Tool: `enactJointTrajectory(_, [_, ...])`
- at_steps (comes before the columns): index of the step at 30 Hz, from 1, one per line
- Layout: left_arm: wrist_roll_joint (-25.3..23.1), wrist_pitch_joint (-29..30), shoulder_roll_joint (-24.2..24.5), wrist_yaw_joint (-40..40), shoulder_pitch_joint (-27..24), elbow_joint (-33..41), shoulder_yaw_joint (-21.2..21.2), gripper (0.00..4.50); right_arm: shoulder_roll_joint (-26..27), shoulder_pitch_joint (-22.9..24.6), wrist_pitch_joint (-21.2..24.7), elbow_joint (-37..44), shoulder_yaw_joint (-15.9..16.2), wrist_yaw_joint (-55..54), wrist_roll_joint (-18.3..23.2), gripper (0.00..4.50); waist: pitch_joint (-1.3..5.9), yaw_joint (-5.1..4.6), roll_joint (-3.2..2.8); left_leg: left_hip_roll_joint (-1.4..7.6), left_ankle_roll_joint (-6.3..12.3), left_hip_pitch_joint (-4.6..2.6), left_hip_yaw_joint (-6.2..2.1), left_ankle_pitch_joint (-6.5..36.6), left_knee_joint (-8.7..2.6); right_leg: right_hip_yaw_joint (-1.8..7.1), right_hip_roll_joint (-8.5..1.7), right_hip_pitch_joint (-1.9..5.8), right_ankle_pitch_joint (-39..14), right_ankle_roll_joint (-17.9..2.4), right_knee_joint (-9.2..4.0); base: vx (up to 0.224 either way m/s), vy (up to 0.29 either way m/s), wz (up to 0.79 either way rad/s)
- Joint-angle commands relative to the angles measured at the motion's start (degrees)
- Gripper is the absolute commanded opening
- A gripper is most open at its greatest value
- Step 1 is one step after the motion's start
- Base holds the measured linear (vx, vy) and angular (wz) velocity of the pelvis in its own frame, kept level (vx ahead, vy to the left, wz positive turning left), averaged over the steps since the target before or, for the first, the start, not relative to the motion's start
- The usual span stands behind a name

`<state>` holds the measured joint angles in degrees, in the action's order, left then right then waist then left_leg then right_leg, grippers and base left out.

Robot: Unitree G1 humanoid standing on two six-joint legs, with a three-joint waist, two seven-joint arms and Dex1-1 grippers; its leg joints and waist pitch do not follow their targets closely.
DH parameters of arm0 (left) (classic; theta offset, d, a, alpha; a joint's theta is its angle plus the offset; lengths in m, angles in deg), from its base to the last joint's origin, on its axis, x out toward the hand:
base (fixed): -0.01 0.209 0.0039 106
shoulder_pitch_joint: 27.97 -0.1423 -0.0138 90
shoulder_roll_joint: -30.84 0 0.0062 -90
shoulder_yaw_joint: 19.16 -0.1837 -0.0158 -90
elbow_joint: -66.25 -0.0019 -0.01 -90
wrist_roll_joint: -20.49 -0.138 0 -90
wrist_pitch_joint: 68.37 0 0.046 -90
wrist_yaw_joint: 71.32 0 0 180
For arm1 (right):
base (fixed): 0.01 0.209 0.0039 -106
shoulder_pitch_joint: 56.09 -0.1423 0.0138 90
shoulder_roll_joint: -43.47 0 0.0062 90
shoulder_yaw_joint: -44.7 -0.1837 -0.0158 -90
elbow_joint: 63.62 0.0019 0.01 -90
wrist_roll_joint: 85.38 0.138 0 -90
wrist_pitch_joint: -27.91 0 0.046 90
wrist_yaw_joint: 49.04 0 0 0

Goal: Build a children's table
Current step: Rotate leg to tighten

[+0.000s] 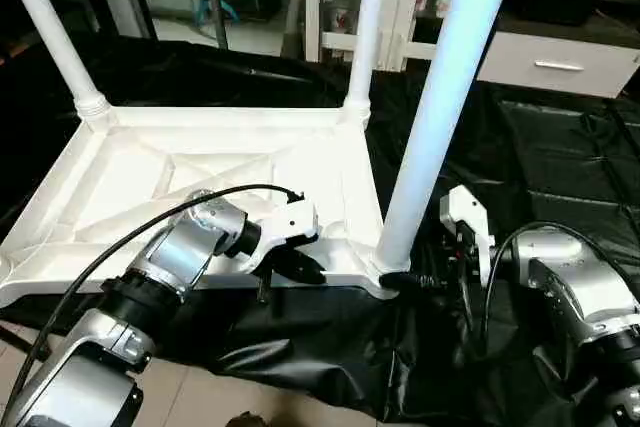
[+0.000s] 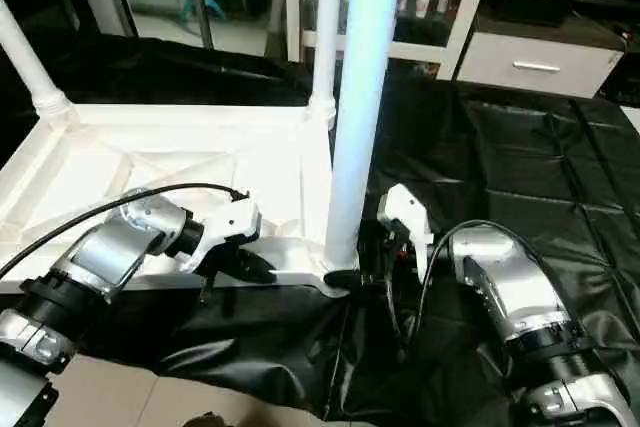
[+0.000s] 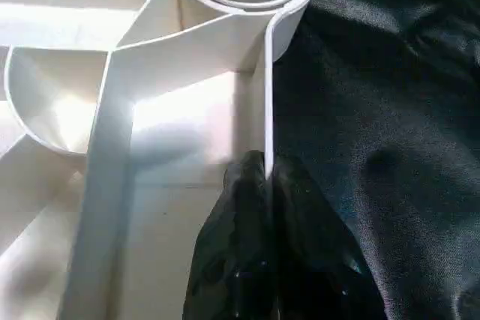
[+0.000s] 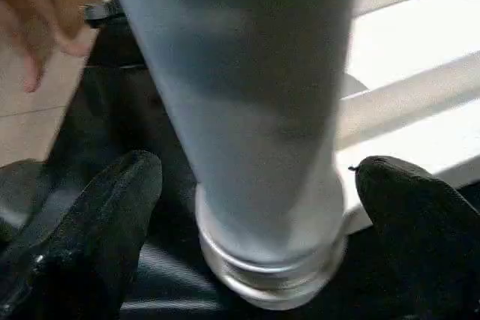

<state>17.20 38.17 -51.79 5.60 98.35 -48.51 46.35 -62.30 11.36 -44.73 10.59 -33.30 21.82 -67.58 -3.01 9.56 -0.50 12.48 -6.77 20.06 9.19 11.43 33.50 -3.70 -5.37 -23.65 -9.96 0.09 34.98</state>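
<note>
A: Any writing or brand marks?
B: None I can read.
A: Where's the table (image 1: 200, 162)?
B: Upside down on the black cloth (image 1: 560, 167), legs up.
A: Grippers?
B: Left gripper (image 3: 266, 177) pinches the near rim. Right gripper (image 4: 255, 185) is spread wide around the near-right leg (image 1: 435, 107), not touching.

Both silver forearms reach forward, the left hand (image 1: 300, 269) pinched closed at seven o'clock, the right hand (image 4: 259, 207) spread wide at five o'clock.
</note>
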Motion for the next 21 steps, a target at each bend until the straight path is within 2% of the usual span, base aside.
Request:
enactJointTrajectory(1, [-0.9,0.7,-0.8,1.1,-0.5,0.1,-2.9,0.00,-0.6,-0.4,0.2,1.0,1.2,1.2,-0.1,4.46,3.77,-0.28,0.41,0.45,3.10,0.19,0.75,9.5,-3.96,2.06,-2.40,3.42,-8.9,-14.3,-3.53,0.000,0.000,0.00])
enactJointTrajectory(2, [-1.1,0.6,-1.2,0.7,-0.1,-0.4,-2.9,0.00,0.0,-1.1,-0.4,-0.5,1.5,0.9,-0.7,4.31,3.81,-0.29,0.15,0.41,2.86,0.17,0.73,9.1,-3.94,2.03,-2.33,3.38,-8.5,-14.3,-3.50,0.000,0.000,0.00])
enactJointTrajectory(7, [-1.2,0.5,-1.3,0.4,-0.3,-0.4,-3.3,0.00,0.7,-1.8,-1.5,-2.2,2.1,0.5,-1.9,4.01,3.86,-0.27,0.27,0.38,2.58,0.09,0.79,9.2,-3.88,2.01,-2.26,3.34,-8.1,-14.3,-3.45,0.000,0.000,0.00])
enactJointTrajectory(9, [-1.3,0.5,-1.4,0.3,-0.8,0.0,-3.5,0.00,0.8,-1.7,-1.7,-2.4,2.3,0.8,-2.4,3.74,3.95,-0.25,0.27,0.35,2.58,0.13,0.79,8.9,-3.82,1.99,-2.30,3.41,-7.5,-14.4,-3.36,0.000,0.000,0.00])
enactJointTrajectory(11, [-1.2,1.1,-1.4,0.4,-1.3,0.9,-3.6,0.00,1.0,-1.8,-1.8,-2.5,2.2,1.0,-2.7,3.67,4.02,-0.17,0.07,0.38,2.62,0.09,0.77,8.7,-3.76,1.98,-2.24,3.44,-6.6,-14.7,-3.25,0.000,0.000,0.00])
enactJointTrajectory(15, [-1.4,1.3,-1.5,0.4,-1.7,1.3,-3.7,0.00,0.9,-2.1,-2.7,-3.1,2.7,1.3,-3.3,3.31,4.05,-0.11,0.25,0.33,2.98,0.16,0.81,8.1,-3.66,1.95,-2.23,3.52,-5.7,-15.0,-3.14,0.000,0.000,0.00])
enactJointTrajectory(19, [-1.6,0.9,-1.5,-0.1,-1.7,1.0,-3.6,0.00,1.1,-2.3,-3.4,-4.4,3.7,1.8,-4.4,3.00,4.07,-0.17,-0.04,0.33,2.97,0.12,0.80,8.4,-3.65,1.93,-2.21,3.50,-6.0,-15.0,-3.15,0.000,0.000,0.00])
enactJointTrajectory(21, [-1.7,0.5,-1.6,-0.7,-1.7,0.7,-3.4,0.00,1.6,-2.5,-4.0,-5.6,3.9,1.6,-5.1,2.81,4.02,-0.23,0.01,0.31,2.78,0.11,0.86,9.1,-3.65,1.93,-2.19,3.45,-6.6,-15.1,-3.23,0.000,0.000,0.00])
